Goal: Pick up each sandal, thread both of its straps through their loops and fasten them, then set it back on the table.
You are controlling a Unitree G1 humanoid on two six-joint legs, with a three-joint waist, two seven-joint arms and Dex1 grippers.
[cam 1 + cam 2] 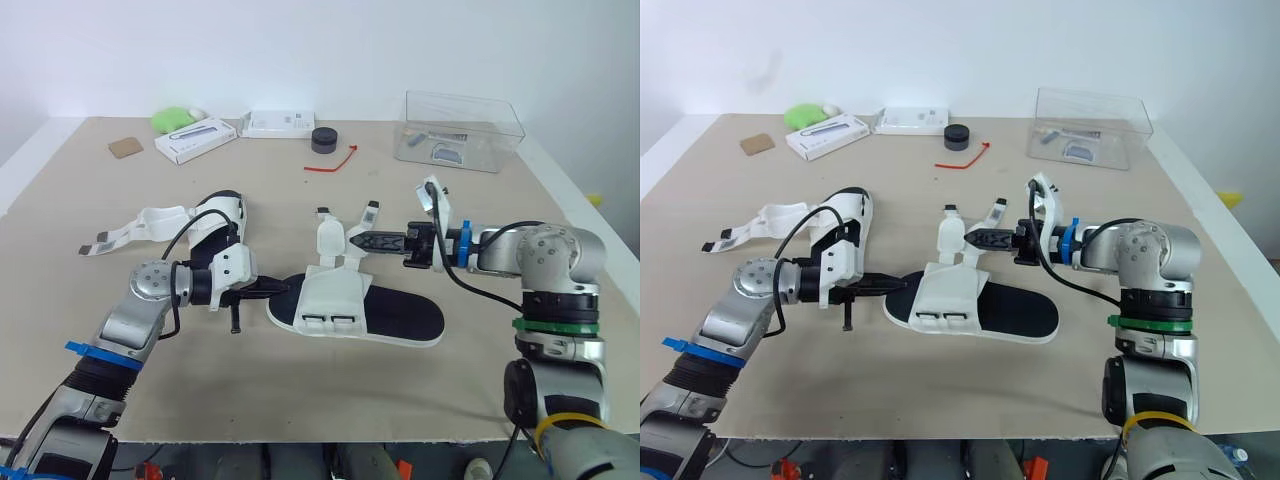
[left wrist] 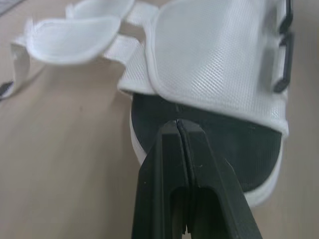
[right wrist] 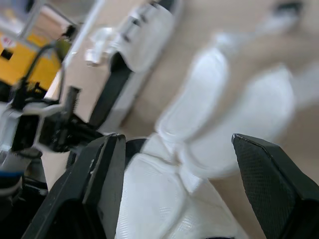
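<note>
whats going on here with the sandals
The robot is working on the near sandal, which lies flat on the table. Its left gripper is shut, with the tips at one end of the sole. Its right gripper is open beside the sandal's loose straps, which are not yet fastened. The second sandal lies behind the left arm, also undone.

No text, brand or number could be read anywhere. On the desk (image 1: pixel 330 390), the white box (image 1: pixel 196 138) well to the left of the black puck (image 1: pixel 323 140) carried a dark printed picture and faint marks on its lid, too small to make out. The flat white box (image 1: pixel 277 123) just left of the puck showed grey print, likewise illegible. In the right wrist view a yellow surface (image 3: pixel 12 47) bore a red-and-white mark, too blurred to read.
</note>
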